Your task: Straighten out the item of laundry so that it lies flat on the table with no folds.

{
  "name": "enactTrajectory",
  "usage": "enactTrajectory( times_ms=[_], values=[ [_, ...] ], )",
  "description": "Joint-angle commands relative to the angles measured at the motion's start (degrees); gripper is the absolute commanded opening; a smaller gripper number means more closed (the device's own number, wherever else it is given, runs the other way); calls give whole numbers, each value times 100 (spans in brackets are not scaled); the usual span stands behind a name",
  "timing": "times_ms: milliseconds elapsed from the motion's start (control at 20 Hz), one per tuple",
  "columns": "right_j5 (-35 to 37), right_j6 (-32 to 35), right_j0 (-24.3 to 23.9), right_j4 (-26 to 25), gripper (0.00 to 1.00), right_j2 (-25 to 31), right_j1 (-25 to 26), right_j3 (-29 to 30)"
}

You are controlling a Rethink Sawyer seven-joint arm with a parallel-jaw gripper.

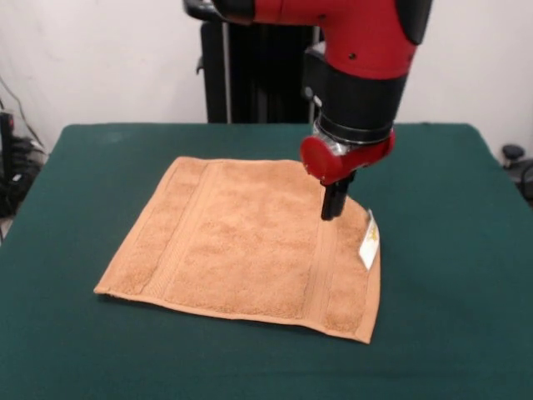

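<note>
The tan-orange terry towel (246,242) lies spread out on the dark green table (83,350), near the middle. Woven border bands run near its left and right ends. A small white tag (370,242) sticks out at its right edge, where the edge looks slightly raised. My gripper (334,208) hangs from the red and black arm above the towel's far right part, its black tip well above the cloth beside the right band. It is shut.
The robot's black pedestal (250,75) stands behind the table's far edge. Dark equipment and cables (12,167) sit off the table's left side. A dark object (515,158) is beyond the right edge.
</note>
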Motion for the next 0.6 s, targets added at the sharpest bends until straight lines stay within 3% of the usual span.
enactTrajectory(
  times_ms=[50, 600],
  values=[
    [739, -54, 341, 96, 0, 802, 691, -228],
    [1110, -138, 639, 41, 0, 774, 1158, -862]
  ],
)
